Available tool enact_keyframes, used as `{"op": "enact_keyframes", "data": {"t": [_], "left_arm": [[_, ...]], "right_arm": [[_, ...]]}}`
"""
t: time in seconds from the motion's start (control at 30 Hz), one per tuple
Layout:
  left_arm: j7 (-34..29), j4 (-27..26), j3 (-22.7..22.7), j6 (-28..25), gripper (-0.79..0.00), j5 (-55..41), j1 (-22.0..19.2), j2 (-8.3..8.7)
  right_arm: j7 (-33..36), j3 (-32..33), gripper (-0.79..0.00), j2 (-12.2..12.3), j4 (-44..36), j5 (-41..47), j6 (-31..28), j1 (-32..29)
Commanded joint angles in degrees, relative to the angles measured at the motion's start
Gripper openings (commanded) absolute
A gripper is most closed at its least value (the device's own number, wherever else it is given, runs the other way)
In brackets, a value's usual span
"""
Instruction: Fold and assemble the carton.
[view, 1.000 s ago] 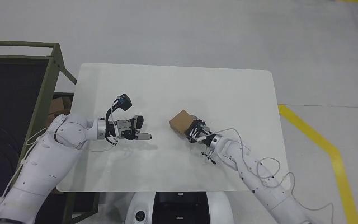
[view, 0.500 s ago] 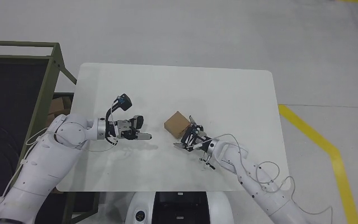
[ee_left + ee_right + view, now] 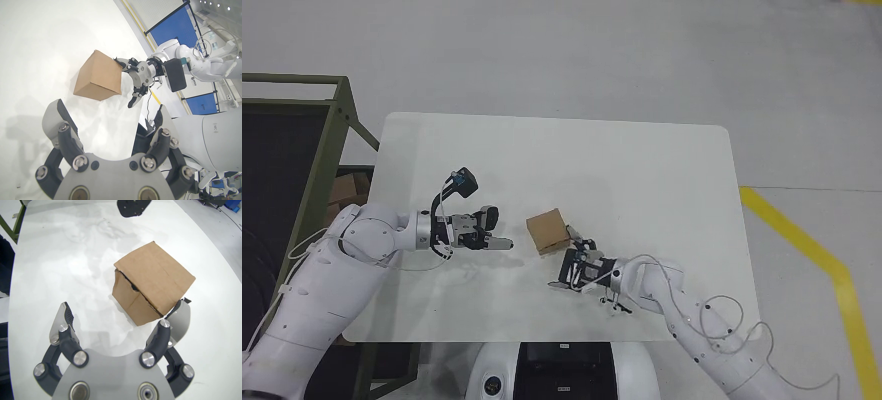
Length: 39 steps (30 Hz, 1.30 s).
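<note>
Closed-up carton [image 3: 546,231] sits on table [image 3: 642,170] between both grippers: right gripper [image 3: 564,265] is spread wide, one finger [image 3: 179,311] against the carton's corner, likely to nudge it, and left gripper [image 3: 496,229] is spread, empty, near carton's far side, probably to brace.

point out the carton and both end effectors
carton [image 3: 546,231], top view, top face
left end effector [image 3: 110,103], left wrist view, midway between fingertips
right end effector [image 3: 563,264], top view, midway between fingertips
</note>
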Motion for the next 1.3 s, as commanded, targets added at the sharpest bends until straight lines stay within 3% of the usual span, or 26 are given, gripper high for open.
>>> {"op": "enact_keyframes", "data": {"t": [0.0, 0.1, 0.23, 0.4, 0.73, 1.27], "left_arm": [[0.0, 0.0, 0.0, 0.0, 0.0, 0.0, 0.0, 0.0], [0.0, 0.0, 0.0, 0.0, 0.0, 0.0, 0.0, 0.0], [0.0, 0.0, 0.0, 0.0, 0.0, 0.0, 0.0, 0.0], [0.0, 0.0, 0.0, 0.0, 0.0, 0.0, 0.0, 0.0], [0.0, 0.0, 0.0, 0.0, 0.0, 0.0, 0.0, 0.0], [0.0, 0.0, 0.0, 0.0, 0.0, 0.0, 0.0, 0.0]], "right_arm": [[-1.7, 0.2, 0.0, 0.2, -0.6, 0.2, -1.6, -0.2], [-4.9, 2.4, 0.0, 0.7, -1.3, 1.3, -0.2, -0.9], [-5.1, 6.3, 0.0, 0.6, -2.4, 4.5, 12.5, -3.0], [-7.3, 6.2, 0.0, -0.2, -1.2, 7.2, 17.6, -1.8], [-9.5, 0.9, 0.0, -2.1, 5.4, 5.9, 15.8, 3.4], [-9.7, -1.6, 0.0, -3.6, 9.9, 5.7, 15.1, 5.8]]}}
